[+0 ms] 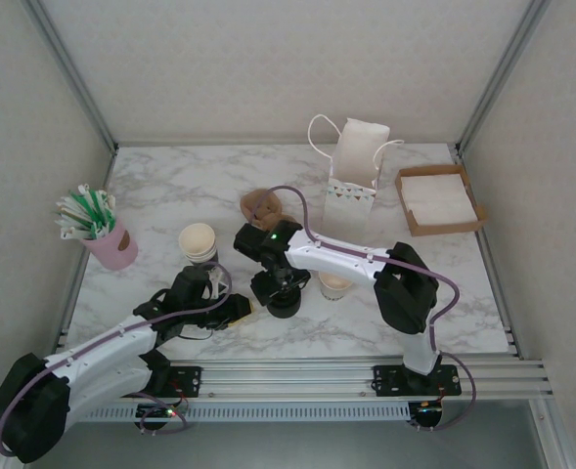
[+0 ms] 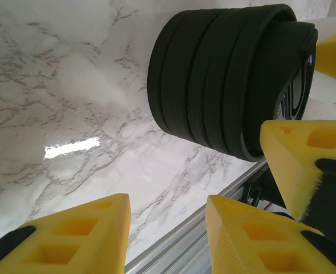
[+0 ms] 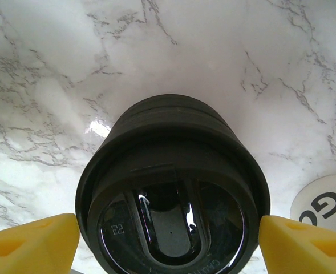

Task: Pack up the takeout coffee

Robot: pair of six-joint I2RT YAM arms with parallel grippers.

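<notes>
A pile of black lids (image 2: 213, 74) fills the upper right of the frame, standing on the white marbled worktop (image 2: 71, 85). Along the bottom edge the left hand (image 2: 168, 228) shows two yellow fingers (image 2: 71, 240) with an empty gap between them. At the right edge the right hand (image 2: 296, 91) has a yellow finger on each side of the top lid; whether they press on it cannot be told. A metal rail (image 2: 173, 248) runs at lower centre.

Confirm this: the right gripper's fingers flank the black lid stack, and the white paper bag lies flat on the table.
Wrong on the bag: the white paper bag stands upright, handles up, as the top external view shows. The fingers of the right gripper do flank the black lid stack.
</notes>
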